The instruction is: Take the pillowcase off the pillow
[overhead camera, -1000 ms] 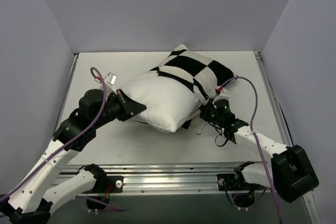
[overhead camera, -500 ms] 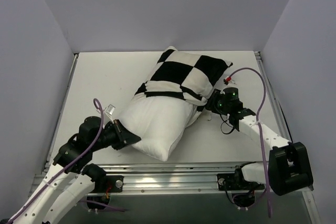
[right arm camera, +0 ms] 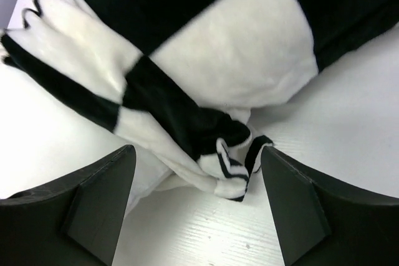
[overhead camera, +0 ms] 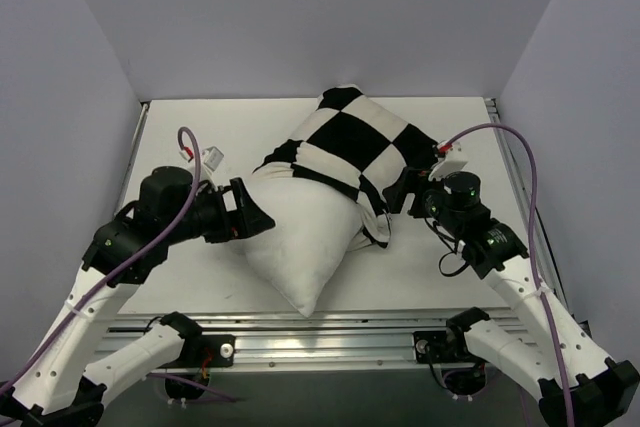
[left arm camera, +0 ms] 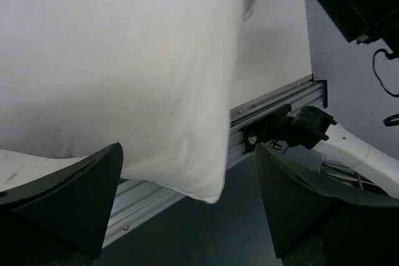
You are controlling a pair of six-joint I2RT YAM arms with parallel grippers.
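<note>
The checkered pillowcase [overhead camera: 352, 142] covers the far half of the white pillow [overhead camera: 300, 232]. It is bunched in a ridge across the pillow's middle. The pillow's bare near corner points at the table's front edge. My left gripper [overhead camera: 256, 217] is open beside the pillow's left edge. In its wrist view the pillow [left arm camera: 124, 60] hangs above the wide jaws of the left gripper [left arm camera: 187, 207], untouched. My right gripper [overhead camera: 398, 193] is open just right of the case. Its wrist view shows the crumpled hem [right arm camera: 234, 157] of the pillowcase [right arm camera: 206, 35] lying free ahead of the right gripper [right arm camera: 199, 210].
The white table [overhead camera: 440, 277] ends at an aluminium rail [overhead camera: 320, 332] along the near edge, also seen from the left wrist as the rail [left arm camera: 274, 107]. Grey walls close in the left, far and right sides. Purple cables loop above both arms.
Both grippers have opened and let go, the left of the pillow and the right of the pillowcase. The left arm has moved away from the front edge. The pillow has settled.
</note>
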